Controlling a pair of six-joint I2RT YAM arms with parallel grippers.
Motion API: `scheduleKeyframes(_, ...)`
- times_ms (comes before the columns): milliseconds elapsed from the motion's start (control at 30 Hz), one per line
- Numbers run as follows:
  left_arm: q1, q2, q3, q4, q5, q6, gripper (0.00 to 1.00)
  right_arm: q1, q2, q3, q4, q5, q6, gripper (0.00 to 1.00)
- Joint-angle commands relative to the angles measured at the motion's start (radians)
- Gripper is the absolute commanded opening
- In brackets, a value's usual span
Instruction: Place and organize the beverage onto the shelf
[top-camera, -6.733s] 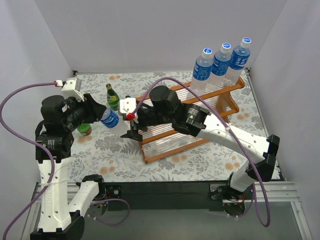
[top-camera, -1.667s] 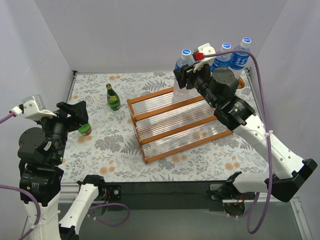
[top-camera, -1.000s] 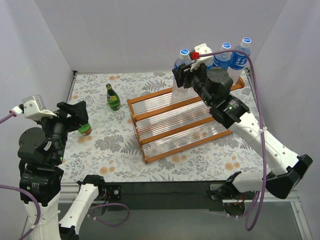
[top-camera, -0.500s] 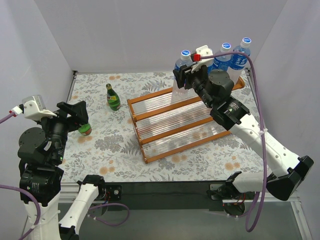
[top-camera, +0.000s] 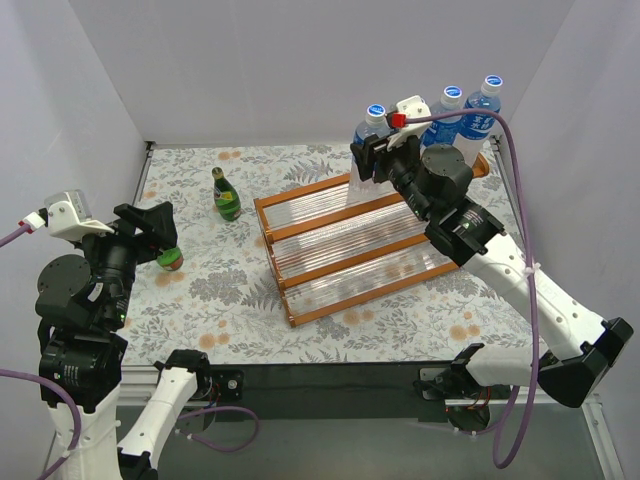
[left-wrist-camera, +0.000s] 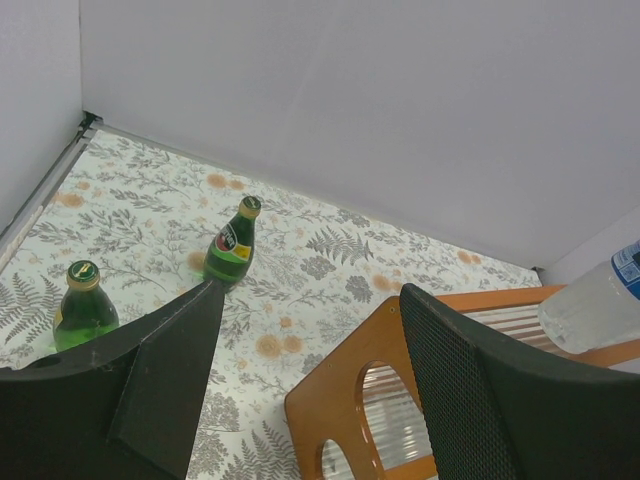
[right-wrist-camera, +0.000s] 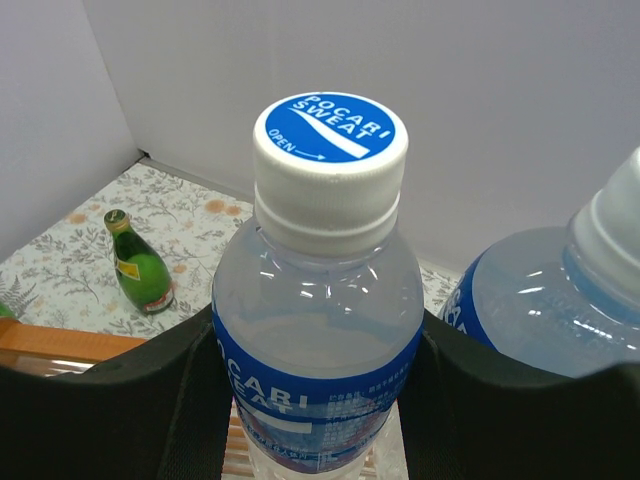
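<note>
My right gripper is shut on a clear bottle with a blue label and white cap, held upright over the left part of the top tier of the shelf. Its fingers press the label from both sides. More clear bottles stand to its right on that tier, and the closest one is almost touching. Two green glass bottles stand on the table at the left. My left gripper hangs open and empty above the table, near one green bottle.
The table carries a floral cloth and is walled in white on three sides. The shelf's orange end panel is near my left gripper's right finger. A purple cable loops off the right wrist.
My right gripper has moved far to the right and up with the clear bottle, closer to the other bottles on the top tier. The left arm has moved up and a little to the left.
</note>
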Motion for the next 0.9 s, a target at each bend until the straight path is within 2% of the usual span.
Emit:
scheduleKeyframes(0,-0.003,-0.002,0.007,0.006,0.012,-0.004,0.70,-0.006,-0.067,0.024,0.172,0.022,-0.013,0.01)
scheduleKeyframes(67,-0.003,-0.002,0.009,0.004,0.015,-0.005,0.70,-0.006,-0.070,0.017,0.172,0.025,-0.013,0.06)
scheduleKeyframes(100,-0.005,-0.002,0.007,0.006,0.015,-0.007,0.70,-0.006,-0.070,0.014,0.172,0.030,-0.013,0.15)
scheduleKeyframes(167,-0.003,-0.002,0.009,0.004,0.018,-0.007,0.70,-0.006,-0.073,0.005,0.173,0.033,-0.013,0.25)
scheduleKeyframes(200,-0.005,0.000,0.009,0.006,0.017,-0.007,0.70,-0.006,-0.075,0.001,0.172,0.031,-0.013,0.35)
scheduleKeyframes(400,-0.005,-0.004,0.010,0.003,0.018,-0.007,0.70,-0.006,-0.075,-0.009,0.173,0.019,-0.010,0.62)
scheduleKeyframes(633,-0.003,-0.007,0.009,0.001,0.018,-0.008,0.70,-0.006,-0.072,-0.003,0.172,-0.005,-0.010,0.76)
scheduleKeyframes(867,-0.003,-0.004,0.012,0.003,0.022,-0.007,0.70,-0.006,-0.076,-0.002,0.172,-0.035,-0.011,0.78)
